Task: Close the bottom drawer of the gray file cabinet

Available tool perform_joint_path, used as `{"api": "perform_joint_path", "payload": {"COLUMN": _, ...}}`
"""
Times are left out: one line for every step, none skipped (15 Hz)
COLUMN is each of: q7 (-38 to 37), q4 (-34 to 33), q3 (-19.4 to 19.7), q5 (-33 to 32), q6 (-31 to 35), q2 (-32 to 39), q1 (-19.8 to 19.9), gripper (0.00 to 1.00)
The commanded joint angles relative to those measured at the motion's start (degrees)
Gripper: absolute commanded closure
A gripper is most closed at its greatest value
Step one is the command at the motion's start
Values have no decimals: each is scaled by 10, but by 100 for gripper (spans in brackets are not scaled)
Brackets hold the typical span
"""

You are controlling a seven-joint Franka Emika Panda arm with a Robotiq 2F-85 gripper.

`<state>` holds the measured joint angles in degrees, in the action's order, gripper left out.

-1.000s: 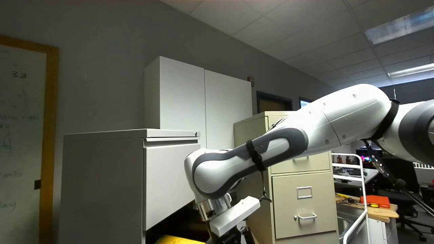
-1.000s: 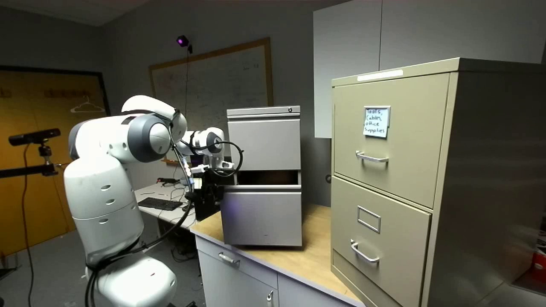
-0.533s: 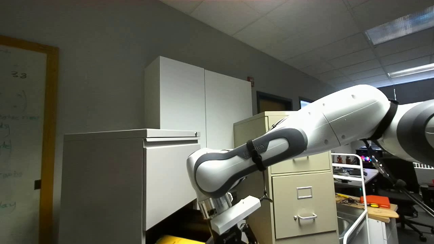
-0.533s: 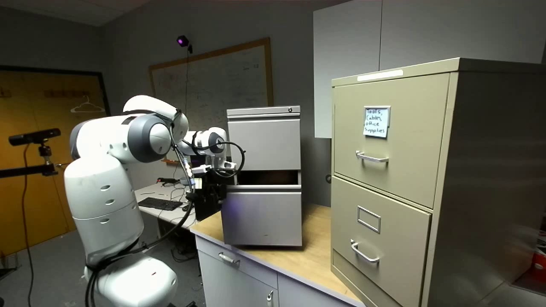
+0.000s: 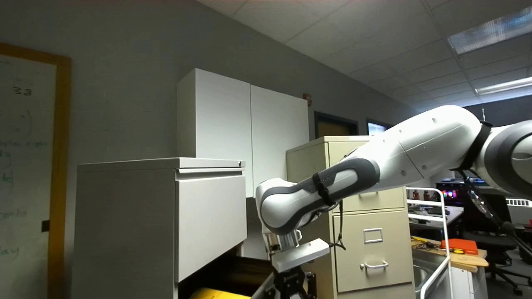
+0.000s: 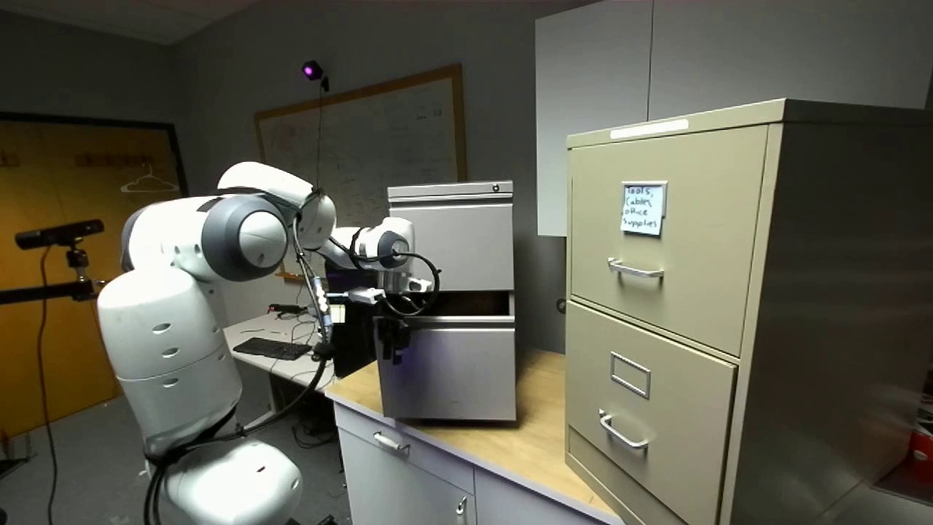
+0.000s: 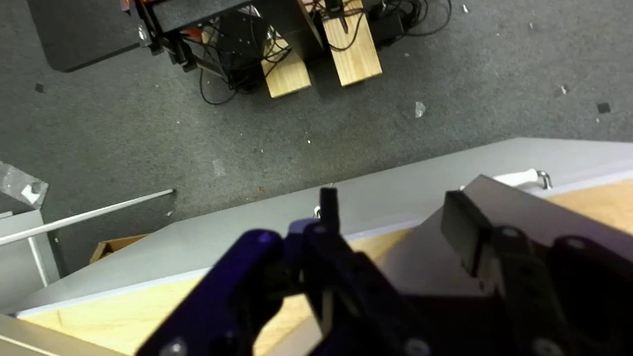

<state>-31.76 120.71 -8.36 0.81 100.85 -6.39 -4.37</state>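
Observation:
The gray file cabinet [image 6: 452,244] stands on the wood-topped counter; it also shows in an exterior view [image 5: 124,232]. Its upper drawer front is flush. The bottom drawer [image 6: 459,375] is pulled out, with a dark gap above its front. Something yellow [image 5: 216,294] shows inside it. My gripper [image 6: 393,354] points down, overlapping the upper left part of the bottom drawer's front in an exterior view; contact cannot be told. In the wrist view the gripper [image 7: 395,217] is open and empty, with the gray drawer front [image 7: 430,262] beneath and beyond the right finger.
A tan cabinet [image 6: 660,292] with small handles stands beside the counter top [image 6: 547,379]. White cupboards [image 5: 249,124] hang on the wall behind. A desk with a keyboard [image 6: 273,348] is behind the arm. A white rail [image 5: 444,241] stands beyond the tan cabinet.
The arm and gripper have moved to the right in both exterior views, outward from the cabinet and across the left part of the bottom drawer's front. The drawer has not visibly moved.

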Motion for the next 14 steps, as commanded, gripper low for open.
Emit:
{"api": "perform_joint_path", "payload": {"q7": 3, "q4": 65, "q3": 33, "q5": 40, "q6": 98, "q2": -49, "q1": 22, "gripper": 73}}
{"api": "perform_joint_path", "payload": {"q7": 6, "q4": 84, "q3": 43, "q5": 53, "q6": 128, "q2": -58, "q1": 30, "gripper": 80}}
{"api": "perform_joint_path", "payload": {"q7": 10, "q4": 102, "q3": 53, "q5": 69, "q6": 159, "q2": -67, "q1": 37, "gripper": 89}}
{"api": "perform_joint_path", "payload": {"q7": 13, "q4": 120, "q3": 61, "q5": 85, "q6": 190, "q2": -75, "q1": 44, "gripper": 94}}
{"api": "perform_joint_path", "payload": {"q7": 19, "q4": 139, "q3": 71, "q5": 105, "q6": 219, "q2": -81, "q1": 51, "gripper": 96}}
{"api": "perform_joint_path", "payload": {"q7": 25, "q4": 157, "q3": 80, "q5": 128, "q6": 248, "q2": -87, "q1": 57, "gripper": 98}}
{"api": "perform_joint_path", "payload": {"q7": 34, "q4": 176, "q3": 89, "q5": 155, "q6": 276, "q2": -93, "q1": 62, "gripper": 100}}
{"api": "perform_joint_path", "payload": {"q7": 47, "q4": 193, "q3": 100, "q5": 184, "q6": 303, "q2": -95, "q1": 67, "gripper": 98}}
{"api": "perform_joint_path", "payload": {"q7": 63, "q4": 209, "q3": 111, "q5": 218, "q6": 328, "q2": -97, "q1": 70, "gripper": 97}}
{"api": "perform_joint_path", "payload": {"q7": 82, "q4": 221, "q3": 122, "q5": 254, "q6": 348, "q2": -97, "q1": 71, "gripper": 97}}
{"api": "perform_joint_path", "payload": {"q7": 105, "q4": 228, "q3": 136, "q5": 294, "q6": 363, "q2": -94, "q1": 72, "gripper": 96}}
{"api": "perform_joint_path", "payload": {"q7": 128, "q4": 232, "q3": 147, "q5": 336, "q6": 376, "q2": -90, "q1": 70, "gripper": 97}}
{"api": "perform_joint_path", "payload": {"q7": 151, "q4": 231, "q3": 158, "q5": 379, "q6": 384, "q2": -86, "q1": 67, "gripper": 96}}
{"api": "perform_joint_path", "payload": {"q7": 174, "q4": 226, "q3": 167, "q5": 422, "q6": 387, "q2": -82, "q1": 65, "gripper": 97}}
